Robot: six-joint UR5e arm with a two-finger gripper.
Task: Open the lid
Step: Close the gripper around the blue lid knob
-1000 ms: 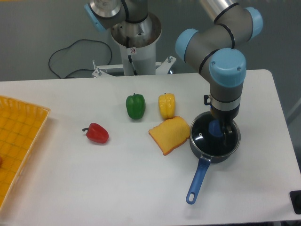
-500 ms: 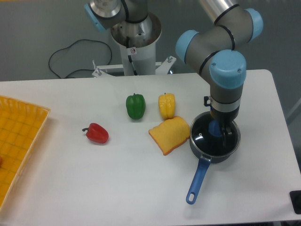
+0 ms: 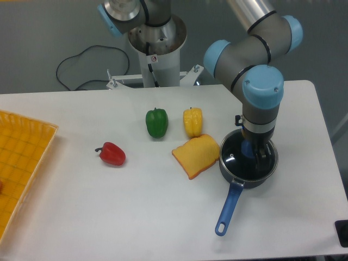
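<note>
Lid (image 3: 237,159) and saucepan (image 3: 246,168) sit together at the right side of the table (image 3: 136,206), the glass disc lying flat on the pan's rim with nothing yet to suggest it has been raised. The gripper (image 3: 253,151) hangs straight down over the pan's centre, its dark fingers near the blue knob (image 3: 248,149); whether they are already pinching the knob, only flanking it or still above it cannot be told. Compared with a second ago the wrist has moved a touch lower over the pan, while the lid and the pan's blue handle (image 3: 227,209) lie exactly where they were (so no lift has begun). That small settling reads as the last alignment before the grasp, or the grasp itself closing. Just left of the saucepan, touching or nearly touching its wall, is a yellow cloth (image 3: 196,155); farther left of it stand a yellow pepper (image 3: 192,122), a green pepper (image 3: 156,123) and a red pepper (image 3: 112,154), all clear of the pan.
</note>
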